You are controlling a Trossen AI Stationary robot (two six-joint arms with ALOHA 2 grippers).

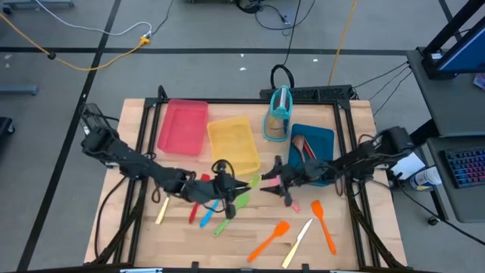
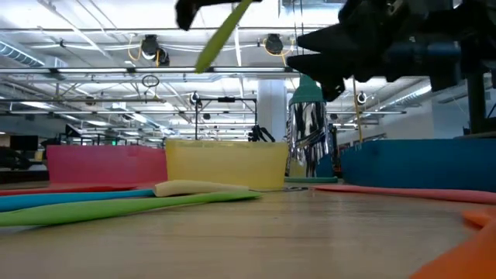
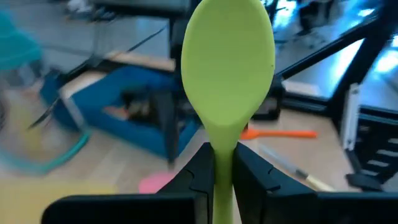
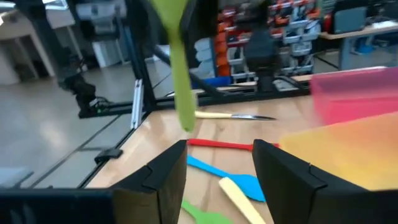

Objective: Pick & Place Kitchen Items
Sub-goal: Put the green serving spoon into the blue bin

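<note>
A light green spoon (image 3: 227, 68) is up in the air over the middle of the table, with my left gripper (image 3: 222, 155) shut on it; the high view shows that spoon (image 1: 254, 180) just in front of the yellow tray. My right gripper (image 4: 219, 168) faces it from the table's right side, open, with nothing between its fingers. The spoon (image 4: 179, 81) hangs a little beyond the right fingers. In the low view the spoon (image 2: 223, 35) slants high above the tabletop. Other utensils lie flat on the wood: red, blue and green ones (image 1: 216, 212), orange spatulas (image 1: 322, 224) and a cream-handled knife (image 1: 298, 241). My left gripper pinches the green spoon's handle just behind the bowl (image 3: 224, 163) between its two fingers. The fingers cross the handle, coming from the table's left, and the bowl sticks out ahead of them. The spoon is lifted clear of the table, tilted.
A red tray (image 1: 183, 125), a yellow tray (image 1: 233, 144) and a blue tray (image 1: 322, 136) with utensils in it stand along the far half. A teal upright holder (image 1: 278, 114) stands between the yellow and blue trays. Bare wood shows at the near left.
</note>
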